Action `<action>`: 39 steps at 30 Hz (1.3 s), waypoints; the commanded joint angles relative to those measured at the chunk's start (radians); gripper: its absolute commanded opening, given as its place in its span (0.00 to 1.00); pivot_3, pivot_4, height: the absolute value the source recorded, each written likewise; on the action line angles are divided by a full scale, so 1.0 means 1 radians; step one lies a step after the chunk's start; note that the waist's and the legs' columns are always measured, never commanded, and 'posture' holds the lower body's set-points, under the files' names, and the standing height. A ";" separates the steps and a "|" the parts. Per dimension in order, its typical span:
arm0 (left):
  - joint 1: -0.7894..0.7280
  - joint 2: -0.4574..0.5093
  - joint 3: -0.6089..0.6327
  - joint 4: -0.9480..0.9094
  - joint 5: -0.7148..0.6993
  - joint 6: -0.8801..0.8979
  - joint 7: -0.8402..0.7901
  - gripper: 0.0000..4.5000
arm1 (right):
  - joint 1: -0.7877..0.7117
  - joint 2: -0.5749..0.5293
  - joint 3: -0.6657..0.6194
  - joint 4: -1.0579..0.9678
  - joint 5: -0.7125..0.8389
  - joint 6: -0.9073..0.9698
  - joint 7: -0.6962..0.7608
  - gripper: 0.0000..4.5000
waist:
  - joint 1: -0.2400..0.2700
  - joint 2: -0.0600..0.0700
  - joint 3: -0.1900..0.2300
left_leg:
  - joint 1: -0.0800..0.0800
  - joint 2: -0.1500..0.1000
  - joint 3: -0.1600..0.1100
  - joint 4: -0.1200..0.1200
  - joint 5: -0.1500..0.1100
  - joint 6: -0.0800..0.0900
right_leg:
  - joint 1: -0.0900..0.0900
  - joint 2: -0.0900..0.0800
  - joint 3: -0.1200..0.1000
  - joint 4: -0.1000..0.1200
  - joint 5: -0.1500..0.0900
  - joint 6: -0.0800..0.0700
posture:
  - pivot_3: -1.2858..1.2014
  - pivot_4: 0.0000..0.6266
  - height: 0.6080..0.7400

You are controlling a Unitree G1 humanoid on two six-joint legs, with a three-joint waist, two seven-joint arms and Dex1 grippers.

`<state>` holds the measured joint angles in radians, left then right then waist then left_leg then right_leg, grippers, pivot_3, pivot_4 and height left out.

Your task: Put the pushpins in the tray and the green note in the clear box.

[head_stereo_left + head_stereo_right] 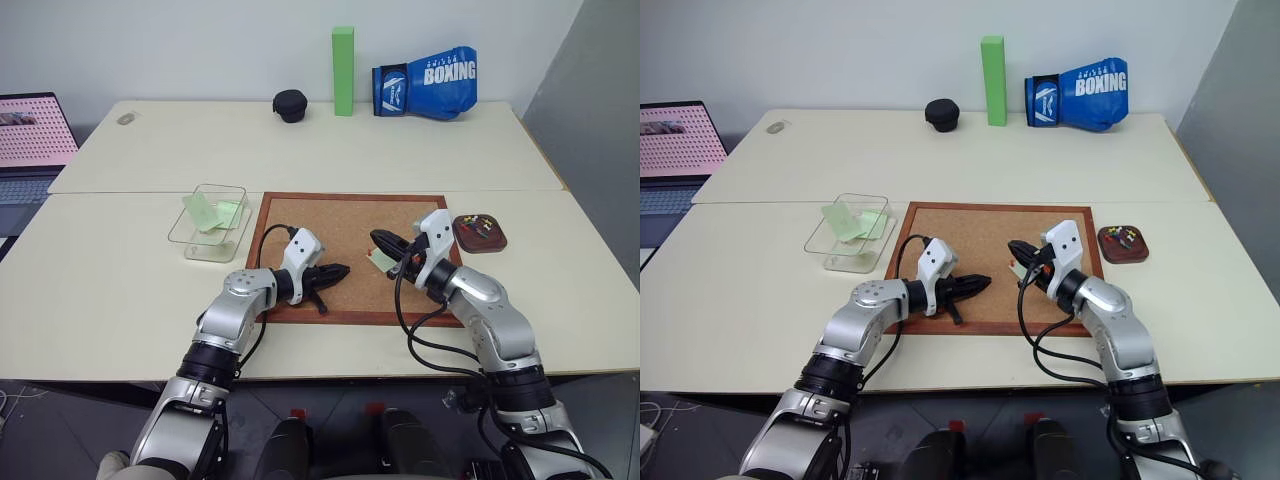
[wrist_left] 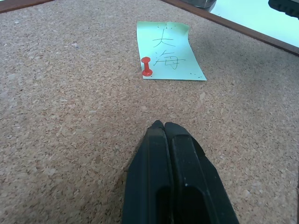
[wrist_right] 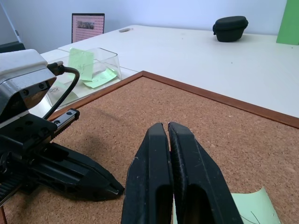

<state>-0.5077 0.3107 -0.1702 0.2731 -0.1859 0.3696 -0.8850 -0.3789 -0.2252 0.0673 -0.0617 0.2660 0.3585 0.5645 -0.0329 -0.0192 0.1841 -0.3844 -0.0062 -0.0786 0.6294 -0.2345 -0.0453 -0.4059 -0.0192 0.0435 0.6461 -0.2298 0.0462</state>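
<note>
1. Head camera, left eye: there's a wood-framed cork board (image 1: 355,255) lying on the cream table (image 1: 300,150). Both arms reach in over the board. The left end effector (image 1: 340,269) has its black fingers pressed fully together with nothing between them, hovering over the near left part of the cork. The right end effector (image 1: 378,238) is closed up too, sitting just above a green note (image 1: 381,260) on the board. The clear box (image 1: 210,222) sits just left of the board and already has a couple of green notes leaning inside it. The tray (image 1: 479,233) is just off the board's right edge with a few pushpins (image 1: 481,224) in it. Along the back of the table: a black case (image 1: 290,105), a tall green block (image 1: 343,71) and a blue boxing glove (image 1: 428,83). A laptop (image 1: 30,140) sits off to the far left.

2. Right eye: same layout, nothing extra to report.

3. Left wrist: fingers tight together, empty. Ahead of them on the cork lies the green note, handwriting on it, with a red pushpin (image 2: 147,66) at its edge.

4. Right wrist: this one's fingers are also closed. Can't tell if they've pinched anything; a corner of the note peeks out right beside them. The other arm's end effector lies low across the cork, clear box behind it.
</note>
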 commanded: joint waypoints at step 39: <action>0.004 -0.001 -0.033 0.022 0.012 0.007 -0.012 0.00 | -0.148 -0.115 -0.316 0.350 -0.128 -0.082 -0.446 0.94 | 0.000 0.000 0.000 | 0.000 0.000 0.001 0.000 0.000 0.000 | 0.000 0.000 0.001 0.000 0.000 0.000 | 0.52 0.24 1.00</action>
<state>-0.5131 0.3111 -0.1813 0.2775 -0.1859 0.3635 -0.8903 -0.5375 -0.3149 -0.2524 0.3504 0.1389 0.3135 0.0902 -0.0328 -0.0191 0.1841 -0.3847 -0.0067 -0.0777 0.6292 -0.2344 -0.0451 -0.4060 -0.0194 0.0443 0.6462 -0.2298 0.0462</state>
